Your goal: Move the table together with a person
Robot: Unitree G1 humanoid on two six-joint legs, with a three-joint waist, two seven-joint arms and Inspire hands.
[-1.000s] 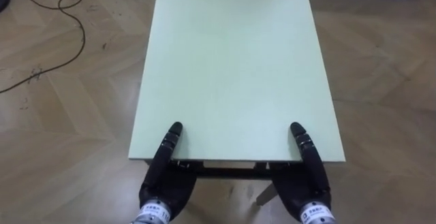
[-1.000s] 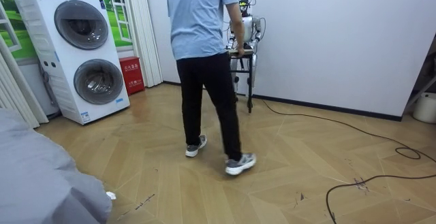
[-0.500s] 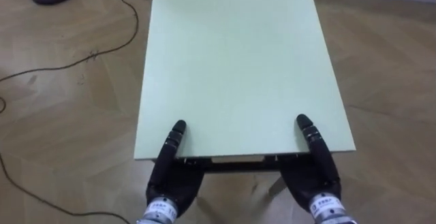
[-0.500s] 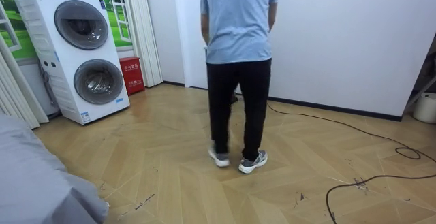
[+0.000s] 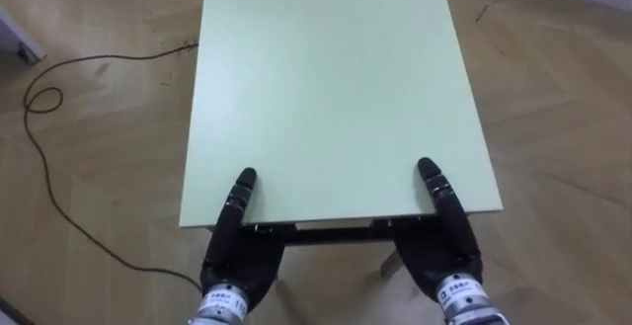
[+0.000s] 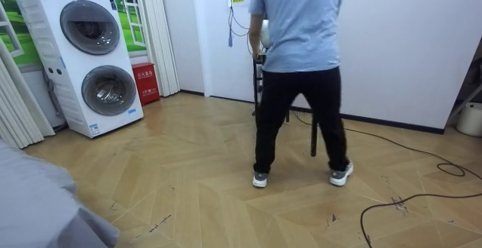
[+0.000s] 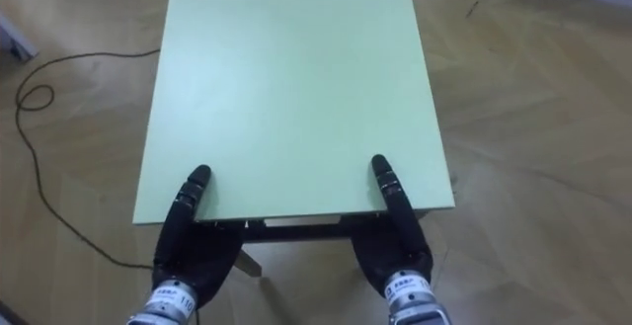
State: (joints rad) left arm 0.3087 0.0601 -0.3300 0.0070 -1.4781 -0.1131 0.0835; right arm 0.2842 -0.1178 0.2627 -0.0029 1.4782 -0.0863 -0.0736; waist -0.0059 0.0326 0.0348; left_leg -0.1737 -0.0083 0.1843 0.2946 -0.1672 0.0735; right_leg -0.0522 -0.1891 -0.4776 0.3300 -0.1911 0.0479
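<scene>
Item: pale green table point(image 5: 326, 88), between the robot and a person point(image 6: 301, 75) at its 12 o'clock end. Left hand point(image 5: 237, 258) at 7 o'clock, right hand point(image 5: 444, 258) at 5. Thumbs lie flat on top and the other fingers are hidden beneath, pinching the near edge. Handling, as I judge it: match the person's pace and hold the top level.

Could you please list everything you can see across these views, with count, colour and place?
table: one, pale green top, directly before the robot.
floor: one, brown wood, under everything.
cable: one, black, on the floor left of the table.
washing machines: two, white, stacked at the room view's left.
box: one, red, beside the machines.
person: one, blue shirt, black trousers, back to the room camera.
left robot hand: one, black, table's near edge.
right robot hand: one, black, table's near edge.
</scene>
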